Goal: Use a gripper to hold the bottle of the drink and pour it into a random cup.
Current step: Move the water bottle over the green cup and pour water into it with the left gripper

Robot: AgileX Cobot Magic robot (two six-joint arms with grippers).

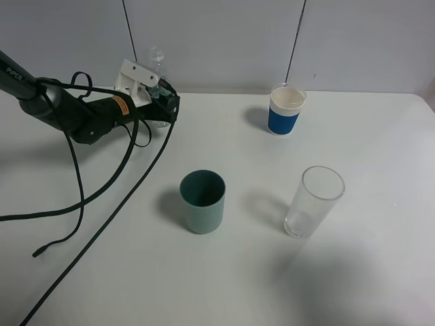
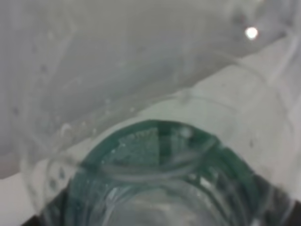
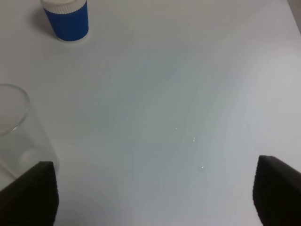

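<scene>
I find the left gripper (image 1: 162, 100) closed on the upright bottle (image 1: 156, 62), far left; the teal cup (image 1: 202, 202) lies near-right of it.

A plain white surface (image 1: 380, 272) carries three drinking vessels standing upright and well apart: a teal-green cup (image 1: 202, 202) near the middle, a tall clear glass (image 1: 312, 202) to its right, and a white cup with a blue sleeve (image 1: 285, 110) farther back by the wall. Black cables (image 1: 81, 193) trail loosely across the left part of the surface, crossing one another. The bottle of the drink (image 1: 157, 64) stands upright at the back left, its base hidden, so whether it rests on the surface cannot be told.
</scene>
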